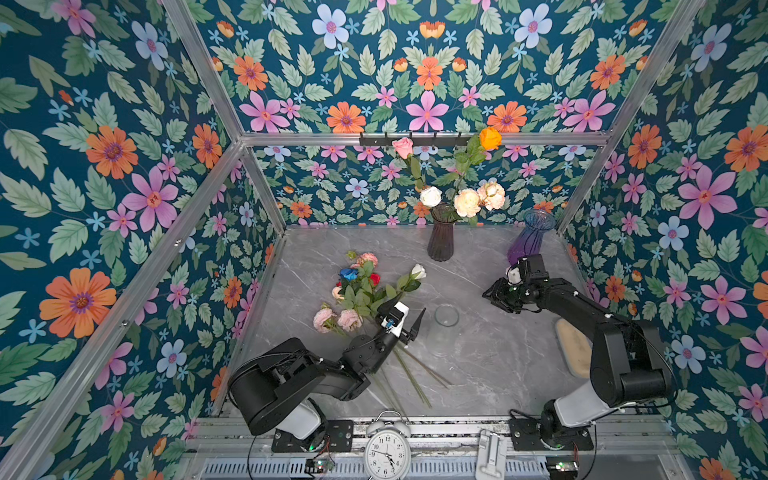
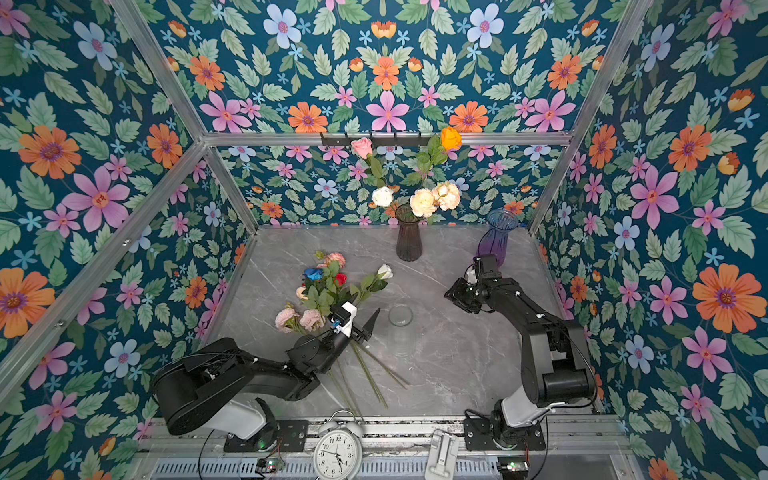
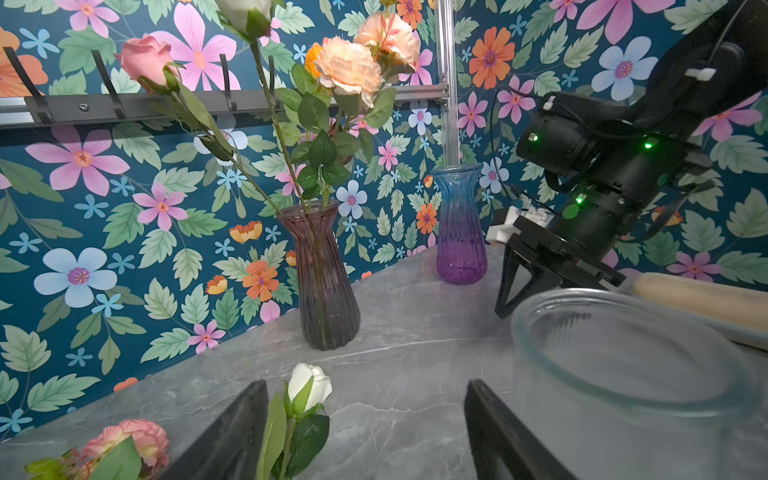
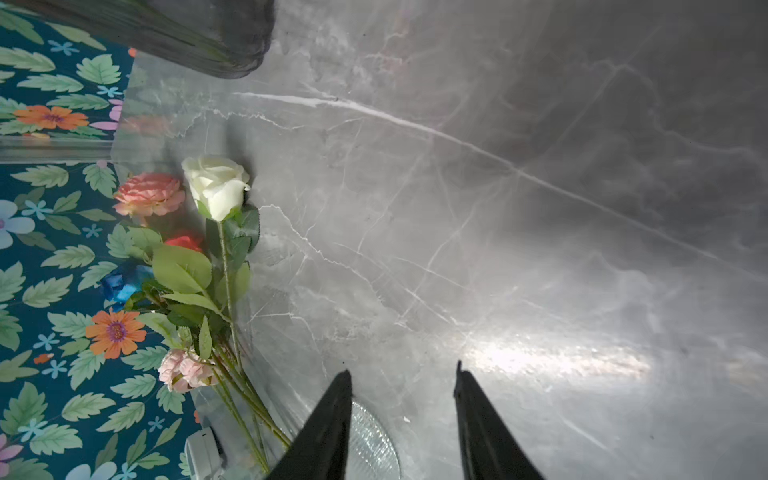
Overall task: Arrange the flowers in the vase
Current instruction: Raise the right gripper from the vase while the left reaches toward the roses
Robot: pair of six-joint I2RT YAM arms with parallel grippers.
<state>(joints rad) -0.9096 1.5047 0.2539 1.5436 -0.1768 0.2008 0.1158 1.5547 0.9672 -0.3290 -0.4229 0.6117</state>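
Left jaws stand wide in the air, the white rose on the table beyond.

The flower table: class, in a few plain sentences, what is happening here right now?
The dark vase already holds several stems. The other flowers lie in a pile on the table. The left gripper hangs open over that pile, gripping nothing. The right gripper is open and empty. The purple vase and the clear jar hold nothing.

Left arm stretched low from near left toward centre, left claw angled far-right, jaws wide apart, right arm arched high from near right, right claw pointing left, jaws parted
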